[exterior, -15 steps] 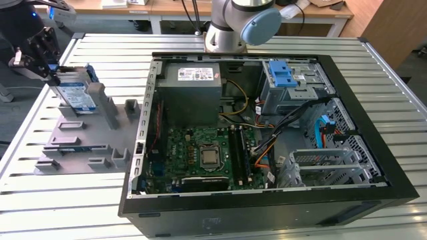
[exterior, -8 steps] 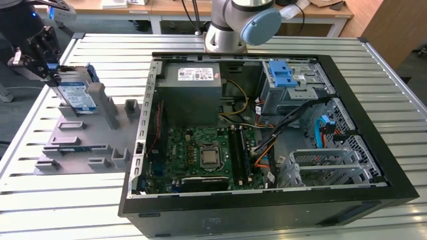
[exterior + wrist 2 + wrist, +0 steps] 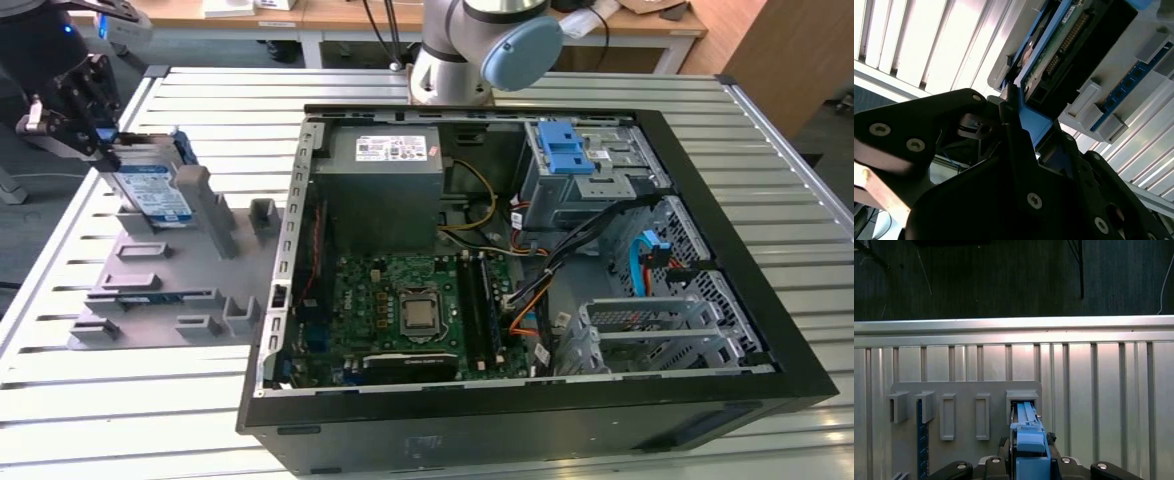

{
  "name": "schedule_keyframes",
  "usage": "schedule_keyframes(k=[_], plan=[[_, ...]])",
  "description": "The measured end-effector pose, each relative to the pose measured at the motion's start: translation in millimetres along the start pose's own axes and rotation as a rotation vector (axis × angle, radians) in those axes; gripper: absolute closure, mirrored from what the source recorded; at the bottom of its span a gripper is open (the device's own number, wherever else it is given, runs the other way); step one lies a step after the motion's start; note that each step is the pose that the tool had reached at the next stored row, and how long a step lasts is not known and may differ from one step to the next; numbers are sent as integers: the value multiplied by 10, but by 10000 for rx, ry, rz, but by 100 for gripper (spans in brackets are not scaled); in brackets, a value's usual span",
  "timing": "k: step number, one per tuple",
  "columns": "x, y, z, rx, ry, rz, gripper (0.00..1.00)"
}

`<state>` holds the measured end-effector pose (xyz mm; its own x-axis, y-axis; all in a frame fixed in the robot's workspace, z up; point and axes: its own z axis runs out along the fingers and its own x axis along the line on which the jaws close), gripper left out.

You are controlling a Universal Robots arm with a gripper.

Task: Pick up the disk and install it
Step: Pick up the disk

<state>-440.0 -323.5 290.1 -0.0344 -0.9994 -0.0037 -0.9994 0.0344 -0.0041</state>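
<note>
The disk (image 3: 144, 193), silver with a blue-and-white label and blue rails, stands upright in a slot of the grey fixture (image 3: 160, 290) on the table, at the exterior view's left. My gripper (image 3: 98, 148) is at the disk's upper end, closing on it. In the first wrist view the disk's blue rail (image 3: 1027, 440) runs out from my gripper (image 3: 1029, 462) into the fixture's slot (image 3: 1022, 399). From the second wrist view, the black fingers (image 3: 1016, 130) are at the blue rail of the disk (image 3: 1064, 47).
An open black computer case (image 3: 534, 405) lies to the exterior view's right of the fixture. It holds a grey power supply (image 3: 378, 190), a motherboard (image 3: 407, 310) and a drive bay with a blue latch (image 3: 563, 150). The arm's base (image 3: 461, 60) stands behind the case.
</note>
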Motion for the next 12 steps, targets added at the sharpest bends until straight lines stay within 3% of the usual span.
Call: schedule_keyframes(k=[12], plan=[[0, 0, -14, 0, 0, 4, 64]])
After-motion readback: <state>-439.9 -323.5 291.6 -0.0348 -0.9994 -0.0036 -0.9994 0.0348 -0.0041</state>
